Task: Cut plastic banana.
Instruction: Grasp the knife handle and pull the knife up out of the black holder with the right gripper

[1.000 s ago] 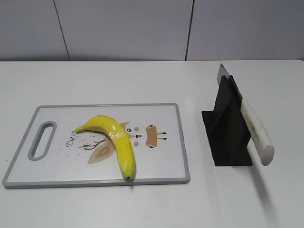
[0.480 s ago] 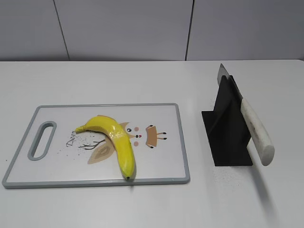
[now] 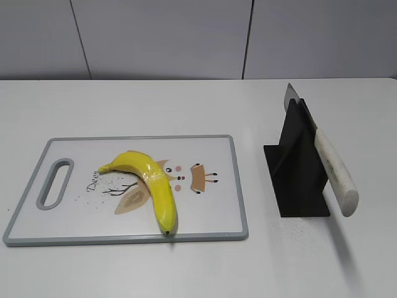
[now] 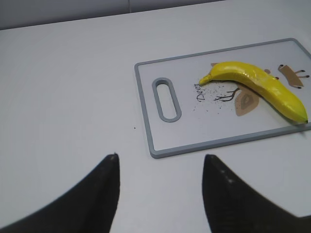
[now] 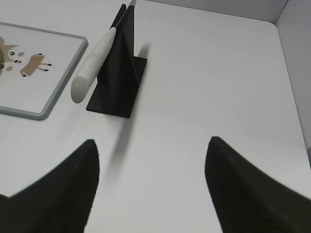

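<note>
**Nothing grasped yet: knife in its stand, banana waiting on the board**

While both arms hang back over the bench [image 3: 186,105], we have nothing in hand: our left end effector [image 4: 160,194] is spread wide and empty, and our right end effector [image 5: 150,194] is likewise spread wide and empty.

The plastic banana [image 4: 260,85] lies ahead and to the right of our left end effector, well apart from it, resting on the cutting board [image 4: 146,111] with its stem toward the board's handle slot [image 4: 166,98]. Its far tip sits almost on the board's near edge.

The knife [image 5: 92,60] stands ahead and to the left of our right end effector, also well apart. Its blade is slotted into the black stand [image 5: 119,73], and the pale handle slopes out and down toward us.

We judge the next step to be taking that handle with the right end effector, and several things could go wrong:

- The handle looks smooth and rounded, so a grip near its butt could let the knife twist.
- Pulling off the line of the slot could drag or tip the light stand.
- The banana is curved and glossy; an unsteadied cut could roll it or push it off the board's edge.
- The board itself may slide on the smooth bench.
</note>
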Available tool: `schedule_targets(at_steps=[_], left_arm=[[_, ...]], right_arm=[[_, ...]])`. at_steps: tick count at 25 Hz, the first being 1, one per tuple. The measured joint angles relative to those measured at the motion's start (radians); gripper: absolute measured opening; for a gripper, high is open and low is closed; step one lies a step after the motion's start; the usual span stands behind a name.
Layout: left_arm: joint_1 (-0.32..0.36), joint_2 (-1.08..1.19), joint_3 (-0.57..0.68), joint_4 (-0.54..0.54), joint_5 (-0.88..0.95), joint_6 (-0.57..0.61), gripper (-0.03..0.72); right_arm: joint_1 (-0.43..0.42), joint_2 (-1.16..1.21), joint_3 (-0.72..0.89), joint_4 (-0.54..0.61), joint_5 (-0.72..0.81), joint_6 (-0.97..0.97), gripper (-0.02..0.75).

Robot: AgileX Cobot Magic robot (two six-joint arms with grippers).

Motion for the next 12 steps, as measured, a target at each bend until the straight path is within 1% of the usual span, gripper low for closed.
schedule_targets(at_steps=[6, 8, 12], left_arm=[[0.0, 0.0, 0.0, 0.0, 0.0, 0.0, 0.526], [0.0, 0.0, 0.0, 0.0, 0.0, 0.0, 0.526], [0.0, 0.0, 0.0, 0.0, 0.0, 0.0, 0.526]], right_arm=[[0.0, 0.008, 0.0, 0.0, 0.0, 0.023, 0.507], [0.0, 0.053, 0.0, 0.0, -0.001, 0.049, 0.505], [0.0, 0.218, -0.02, 0.0, -0.001, 0.069, 0.503]])
